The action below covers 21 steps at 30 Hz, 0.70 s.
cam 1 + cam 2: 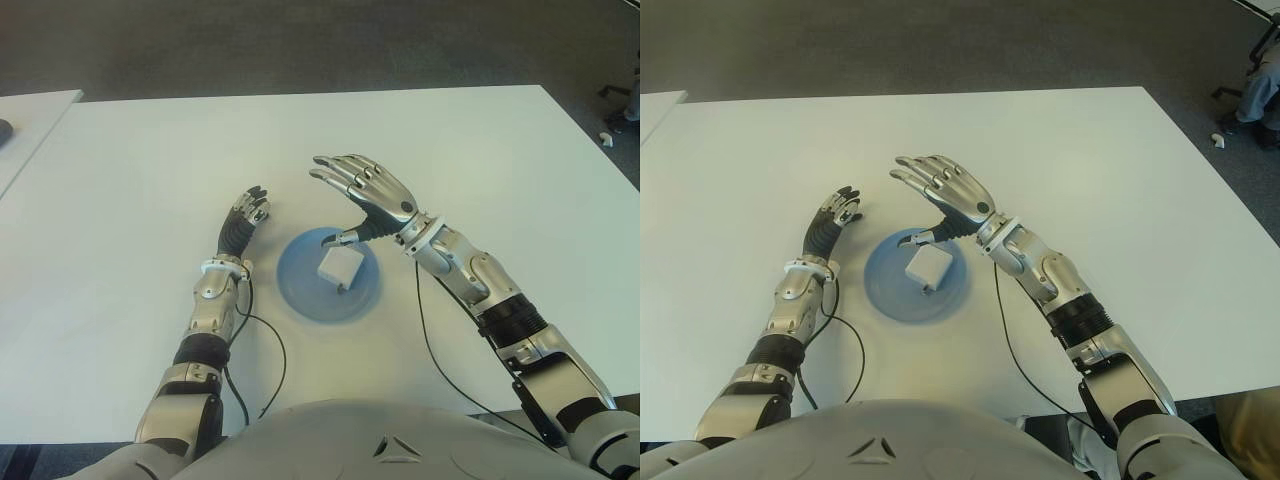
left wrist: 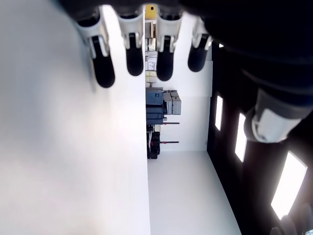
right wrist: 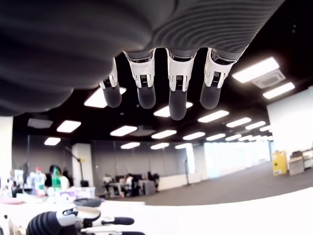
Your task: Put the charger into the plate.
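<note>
Nearest: cables (image 1: 262, 345) trail from both forearms over the white table (image 1: 130, 170) toward the torso, slack and clear of the work area.

Blue plate (image 1: 300, 292) sits centre, between the two arms. White charger (image 1: 338, 266) lies inside it, roughly mid-plate, resting on the plate surface with a small dark bit at its near corner, probably the prongs or port. Nothing is gripping it. By that layout the placement looks done.

Right hand (image 1: 368, 186) is above the plate's far-right rim, palm down, fingers (image 3: 178, 93) straight and fanned, holding nothing. The thumb tip points down near the plate's far edge, close to the charger; can't tell if it touches. That posture reads as a release pose: wide spread so nothing snags the charger on lift-off.

Left hand (image 1: 245, 222) shows just left of the plate, fingers (image 2: 134, 56) extended and relaxed, nothing held, idle. It's kept aside, likely to leave the plate approach free.

Far: bare tabletop, then dark floor (image 1: 300, 45) beyond its edge.

Judgement: remaining step is only retracting the right hand straight up, avoiding a thumb nudge.
</note>
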Each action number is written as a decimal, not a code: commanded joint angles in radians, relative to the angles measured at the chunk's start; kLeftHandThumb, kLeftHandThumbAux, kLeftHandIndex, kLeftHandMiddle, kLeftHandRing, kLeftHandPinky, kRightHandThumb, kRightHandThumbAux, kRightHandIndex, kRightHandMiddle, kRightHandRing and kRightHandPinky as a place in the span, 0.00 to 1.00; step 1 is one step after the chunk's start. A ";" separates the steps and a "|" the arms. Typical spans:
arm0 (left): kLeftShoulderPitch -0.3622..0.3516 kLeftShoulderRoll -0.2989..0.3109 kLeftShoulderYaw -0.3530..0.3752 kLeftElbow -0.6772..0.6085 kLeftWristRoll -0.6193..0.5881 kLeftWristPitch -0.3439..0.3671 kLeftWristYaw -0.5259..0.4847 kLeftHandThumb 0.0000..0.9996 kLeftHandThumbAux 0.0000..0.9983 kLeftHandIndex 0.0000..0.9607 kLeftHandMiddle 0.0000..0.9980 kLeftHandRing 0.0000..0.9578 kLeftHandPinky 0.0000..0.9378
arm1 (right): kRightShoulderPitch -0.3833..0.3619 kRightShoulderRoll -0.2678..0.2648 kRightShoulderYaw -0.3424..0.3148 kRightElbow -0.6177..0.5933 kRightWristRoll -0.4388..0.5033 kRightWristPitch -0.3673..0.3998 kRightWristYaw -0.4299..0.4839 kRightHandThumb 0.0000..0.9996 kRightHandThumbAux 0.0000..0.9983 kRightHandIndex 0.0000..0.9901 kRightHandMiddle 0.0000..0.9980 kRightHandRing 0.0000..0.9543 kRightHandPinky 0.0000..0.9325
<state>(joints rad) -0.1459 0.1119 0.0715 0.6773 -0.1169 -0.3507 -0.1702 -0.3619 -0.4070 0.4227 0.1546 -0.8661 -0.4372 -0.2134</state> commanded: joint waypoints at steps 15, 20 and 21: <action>0.086 -0.018 -0.012 0.094 0.015 0.121 -0.008 0.00 0.52 0.17 0.18 0.15 0.18 | 0.013 0.228 -0.191 0.354 0.363 -0.092 -0.221 0.18 0.39 0.00 0.00 0.00 0.01; 0.086 -0.018 -0.014 0.085 0.015 0.136 -0.008 0.00 0.51 0.16 0.18 0.15 0.17 | 0.050 0.289 -0.226 0.499 0.502 -0.199 -0.182 0.15 0.47 0.00 0.00 0.00 0.02; 0.086 -0.018 -0.015 0.084 0.015 0.137 -0.008 0.00 0.51 0.15 0.17 0.15 0.17 | 0.051 0.294 -0.231 0.514 0.516 -0.210 -0.175 0.14 0.48 0.00 0.00 0.00 0.02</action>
<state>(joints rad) -0.1469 0.1111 0.0721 0.6755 -0.1177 -0.3503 -0.1710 -0.3453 -0.1422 0.2139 0.5924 -0.4230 -0.6031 -0.4155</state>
